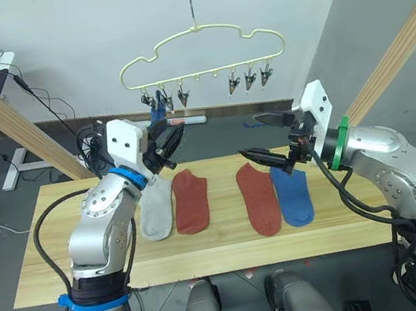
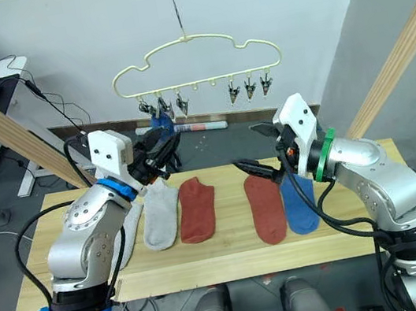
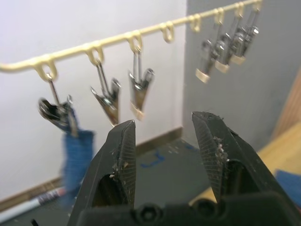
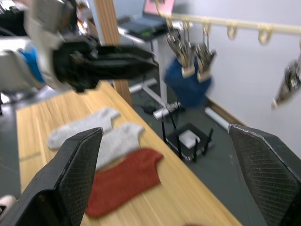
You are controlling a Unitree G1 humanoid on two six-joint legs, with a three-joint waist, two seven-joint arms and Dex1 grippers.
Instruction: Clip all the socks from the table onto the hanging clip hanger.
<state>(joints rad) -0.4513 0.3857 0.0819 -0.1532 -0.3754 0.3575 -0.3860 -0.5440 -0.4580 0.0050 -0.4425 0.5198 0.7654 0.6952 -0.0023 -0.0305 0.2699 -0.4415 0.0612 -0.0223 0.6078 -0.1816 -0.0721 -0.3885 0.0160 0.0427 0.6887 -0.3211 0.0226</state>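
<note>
Socks lie in a row on the tabletop [image 1: 233, 255]; one blue sock [image 1: 156, 114] hangs clipped on the clip hanger [image 1: 199, 53]. Left hand [image 1: 174, 139] and right hand [image 1: 262, 137] both gape open, empty.

Both arms are made of shiny silver metal, with white blocks at the wrists; a blue ring is worn on the left, a green ring on the right, and black cables are looped alongside
</note>
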